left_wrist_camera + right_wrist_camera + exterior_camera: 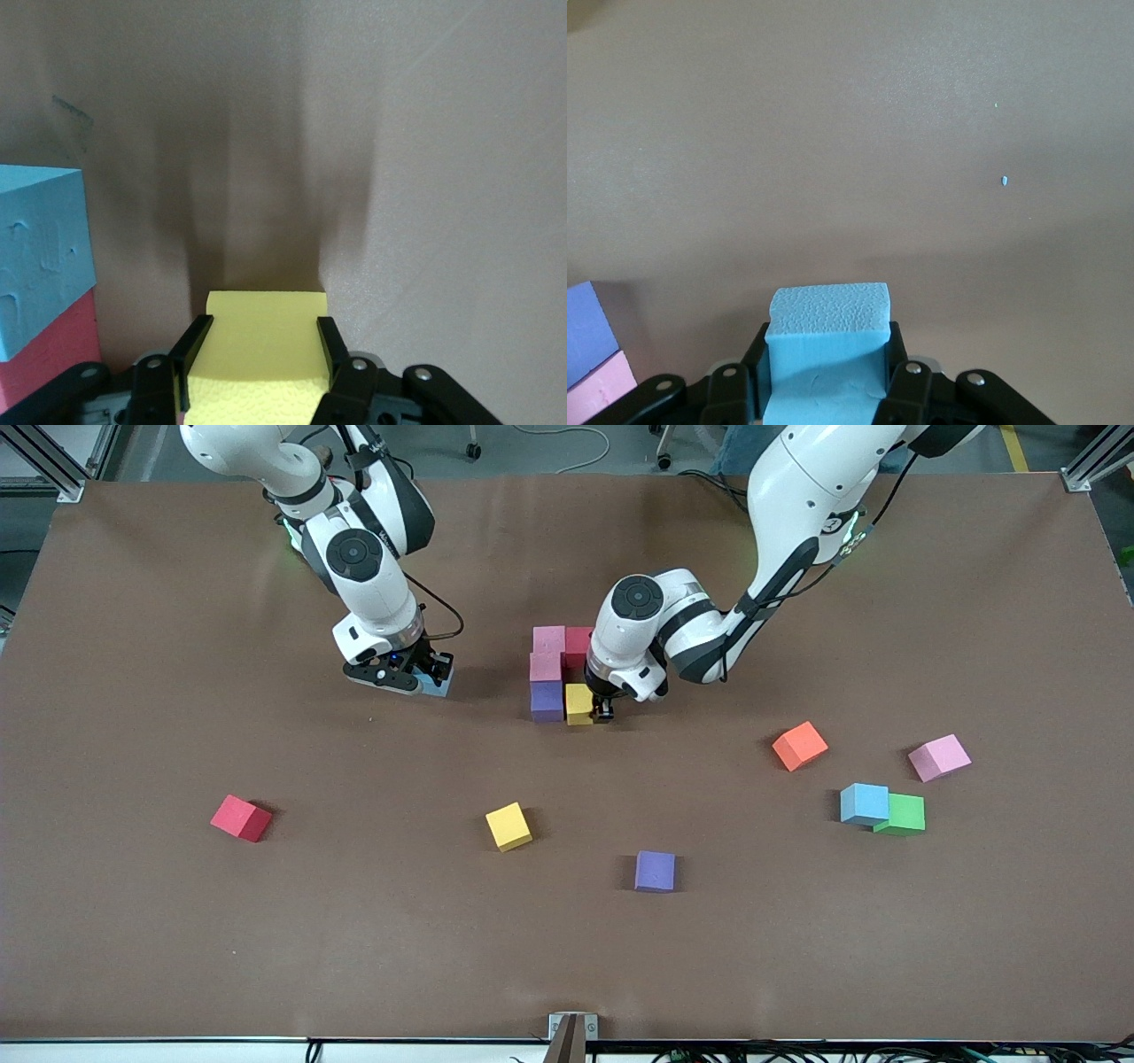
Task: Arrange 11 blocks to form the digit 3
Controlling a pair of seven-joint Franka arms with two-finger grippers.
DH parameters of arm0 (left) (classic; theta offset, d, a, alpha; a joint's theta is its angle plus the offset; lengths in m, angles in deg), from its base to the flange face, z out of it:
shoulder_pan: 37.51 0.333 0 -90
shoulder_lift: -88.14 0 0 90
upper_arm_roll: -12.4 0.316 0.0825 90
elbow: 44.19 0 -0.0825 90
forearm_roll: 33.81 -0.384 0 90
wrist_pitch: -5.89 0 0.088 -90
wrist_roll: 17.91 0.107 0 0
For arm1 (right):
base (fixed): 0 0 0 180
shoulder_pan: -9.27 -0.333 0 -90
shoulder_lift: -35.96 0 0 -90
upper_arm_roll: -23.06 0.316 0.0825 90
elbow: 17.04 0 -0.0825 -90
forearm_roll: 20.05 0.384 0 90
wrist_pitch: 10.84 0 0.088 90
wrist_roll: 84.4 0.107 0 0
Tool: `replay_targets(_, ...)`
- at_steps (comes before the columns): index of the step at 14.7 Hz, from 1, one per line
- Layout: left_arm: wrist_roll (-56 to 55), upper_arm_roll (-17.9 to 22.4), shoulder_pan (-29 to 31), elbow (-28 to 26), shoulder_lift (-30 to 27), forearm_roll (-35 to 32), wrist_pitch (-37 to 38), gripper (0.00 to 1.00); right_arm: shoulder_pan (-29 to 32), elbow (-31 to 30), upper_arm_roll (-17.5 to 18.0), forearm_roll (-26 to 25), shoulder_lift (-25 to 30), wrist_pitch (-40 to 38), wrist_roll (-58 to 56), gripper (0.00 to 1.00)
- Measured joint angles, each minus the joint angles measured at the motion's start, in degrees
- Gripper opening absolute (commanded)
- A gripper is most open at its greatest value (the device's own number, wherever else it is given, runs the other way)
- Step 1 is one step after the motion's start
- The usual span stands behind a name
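Note:
The partial digit 3 stands mid-table: pink (549,638), red (578,643), pink (545,666), purple (547,700) and yellow (578,702) blocks packed tight. My left gripper (592,707) is shut on that yellow block (257,354), low at the table beside the purple one. The left wrist view also shows a light blue block (40,257) beside a red one (49,354). My right gripper (432,676) is shut on a light blue block (439,683), squeezed between its fingers (826,345), well above the table toward the right arm's end from the figure.
Loose blocks lie nearer the front camera: red (241,817), yellow (508,825), purple (655,871), orange (799,745), pink (939,757), and light blue (864,803) touching green (904,813). The right wrist view shows the figure's purple (585,328) and pink (598,390) blocks.

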Motion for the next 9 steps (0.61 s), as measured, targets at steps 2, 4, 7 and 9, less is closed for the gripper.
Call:
replay_targets(2, 0.0, 0.0, 0.0, 0.01, 0.01, -0.01, -0.04, 0.16, 0.0, 0.01, 0.0, 0.0, 0.0, 0.0, 0.0, 0.01)
replay_targets(4, 0.0, 0.0, 0.0, 0.07, 0.08, -0.01, -0.12, 0.16, 0.0, 0.02, 0.0, 0.0, 0.0, 0.01, 0.0, 0.0)
replay_targets(7, 0.0, 0.0, -0.03, 0.32, 0.26, -0.01, -0.2, 0.16, 0.0, 0.08, 0.0, 0.0, 0.0, 0.07, 0.0, 0.01)
replay_targets(9, 0.0, 0.0, -0.03, 0.51, 0.44, -0.02, -0.35, 0.16, 0.0, 0.11, 0.0, 0.0, 0.0, 0.36, 0.0, 0.0)
